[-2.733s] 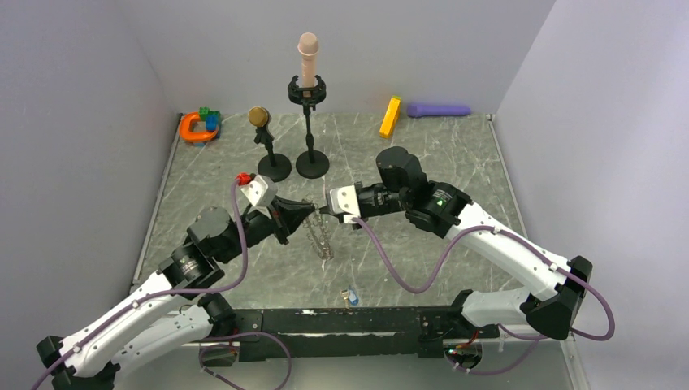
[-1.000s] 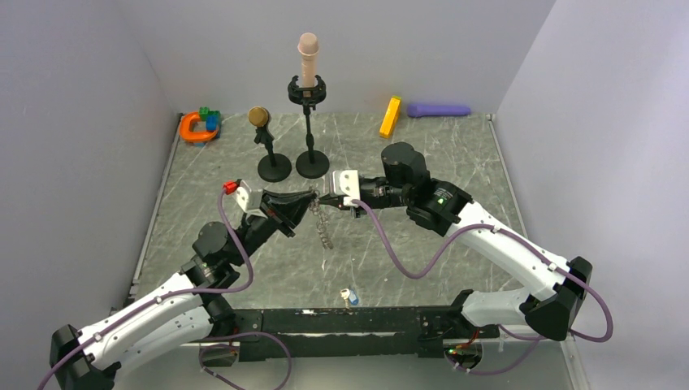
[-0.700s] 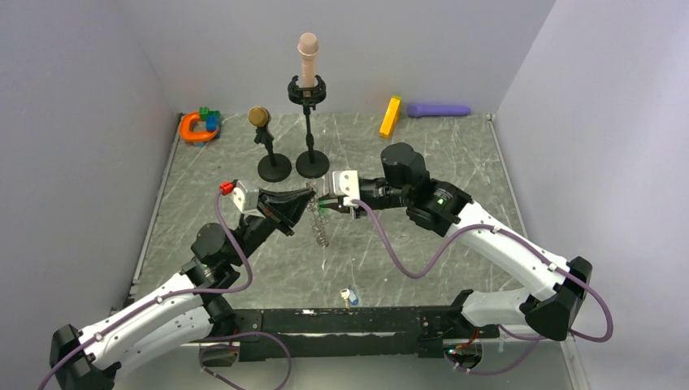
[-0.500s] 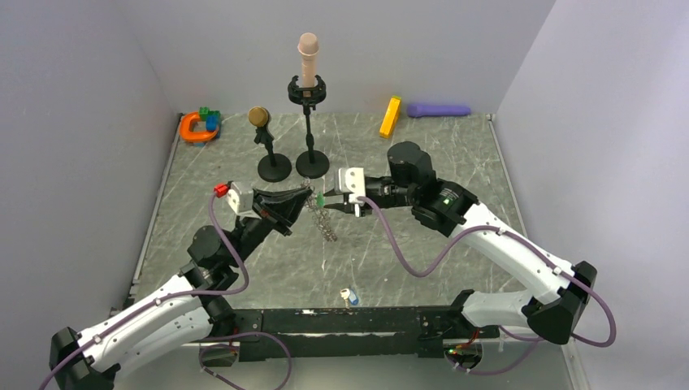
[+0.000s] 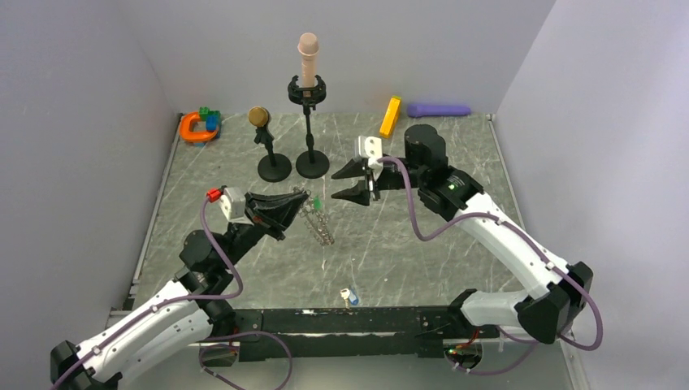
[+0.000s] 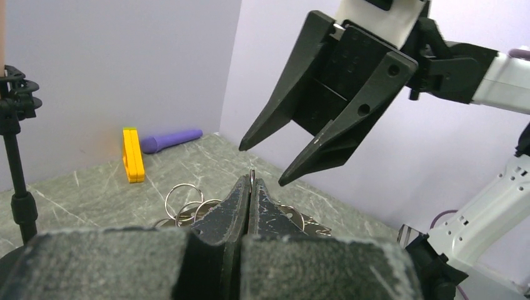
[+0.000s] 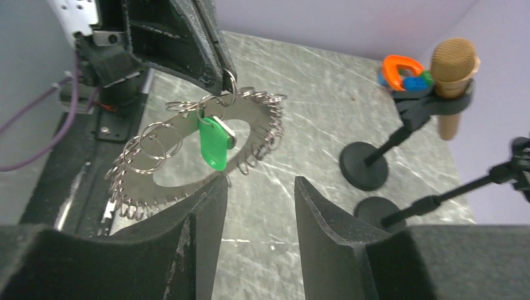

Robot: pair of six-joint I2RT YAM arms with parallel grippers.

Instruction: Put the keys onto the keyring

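Green key (image 7: 215, 145) hangs from keyring (image 7: 262, 134), mid-air above table (image 5: 422, 244) | left gripper (image 6: 251, 187) clamped on keyring's top | right gripper (image 5: 335, 186) just released, jaws apart, pulled back | you likely have one key threaded.

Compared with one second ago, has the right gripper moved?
Yes. The right gripper has backed off rightward, toward the yellow block, away from the keyring.

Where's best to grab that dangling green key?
Probably by the free lower end of its flat plastic head, coming from the side of the right arm. The green key hangs by its top from a small loop on the keyring, its lower end before the wide hole, clear of the rim's loops.
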